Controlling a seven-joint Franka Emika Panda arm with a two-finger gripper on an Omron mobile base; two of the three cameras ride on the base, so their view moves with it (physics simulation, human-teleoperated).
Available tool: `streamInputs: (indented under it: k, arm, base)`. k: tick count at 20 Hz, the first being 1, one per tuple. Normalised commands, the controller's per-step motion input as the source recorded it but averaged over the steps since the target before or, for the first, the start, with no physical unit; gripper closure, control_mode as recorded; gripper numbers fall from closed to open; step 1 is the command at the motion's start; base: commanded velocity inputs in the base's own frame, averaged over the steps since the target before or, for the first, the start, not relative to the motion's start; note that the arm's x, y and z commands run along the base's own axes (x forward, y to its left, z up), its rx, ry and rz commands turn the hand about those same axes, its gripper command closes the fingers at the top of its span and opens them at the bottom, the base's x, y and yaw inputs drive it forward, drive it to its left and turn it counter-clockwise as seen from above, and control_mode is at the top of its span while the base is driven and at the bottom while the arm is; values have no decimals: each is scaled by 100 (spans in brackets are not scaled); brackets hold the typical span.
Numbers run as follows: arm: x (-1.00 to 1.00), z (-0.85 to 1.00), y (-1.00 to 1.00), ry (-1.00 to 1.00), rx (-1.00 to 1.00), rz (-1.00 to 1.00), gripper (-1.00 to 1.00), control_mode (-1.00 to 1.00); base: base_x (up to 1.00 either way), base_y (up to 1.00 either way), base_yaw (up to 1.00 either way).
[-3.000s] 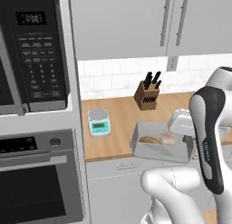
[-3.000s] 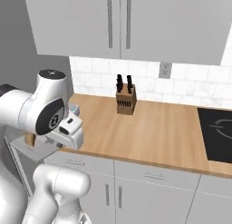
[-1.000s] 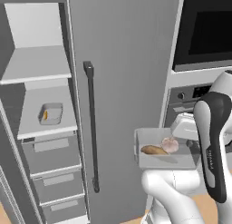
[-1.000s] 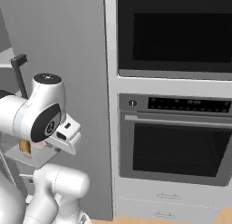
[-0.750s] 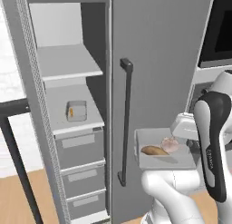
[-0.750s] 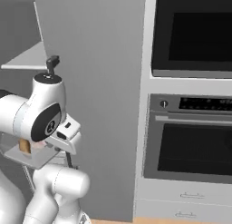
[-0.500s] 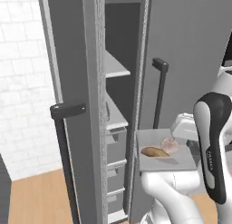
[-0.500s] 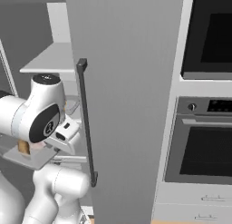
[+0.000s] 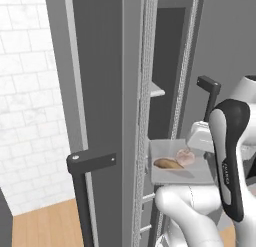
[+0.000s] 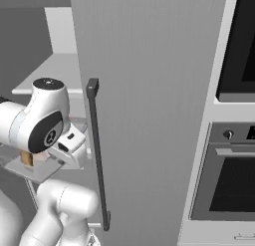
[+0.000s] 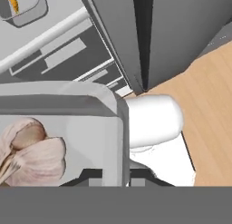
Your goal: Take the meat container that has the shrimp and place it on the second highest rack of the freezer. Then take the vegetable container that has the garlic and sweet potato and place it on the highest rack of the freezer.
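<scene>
even, flat rendered light; soft shadows, slightly blurry.

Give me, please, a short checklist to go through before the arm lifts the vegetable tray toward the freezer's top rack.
1. End effector shut on the vegetable container: ok; the tray rides level at the hand.
2. Garlic in the tray: ok.
3. Sweet potato in the tray beside the garlic: ok.
4. Shrimp container already on a freezer shelf: ok; which rack it is cannot be told.
5. Freezer door open: ok, but its ribbed edge stands close to the tray.
6. Free path to the highest rack: cannot tell; the door hides most of the interior.
</scene>
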Motion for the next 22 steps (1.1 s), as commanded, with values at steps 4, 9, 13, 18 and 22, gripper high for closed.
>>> streamInputs:
  k: [4,9,13,18,22]
  arm:
    - [-26,38,-3,-6,3,-39,100,-100]
    - [6,39,20,-16,0,-41,100,-100]
    - [25,38,36,-25,3,-30,100,-100]
    - [39,38,50,-23,9,-22,100,-100]
    - [95,30,49,-11,10,-22,100,-100]
  base:
    - [0,0,0]
    - [0,0,0]
    - [0,0,0]
    - [0,0,0]
    - [0,0,0]
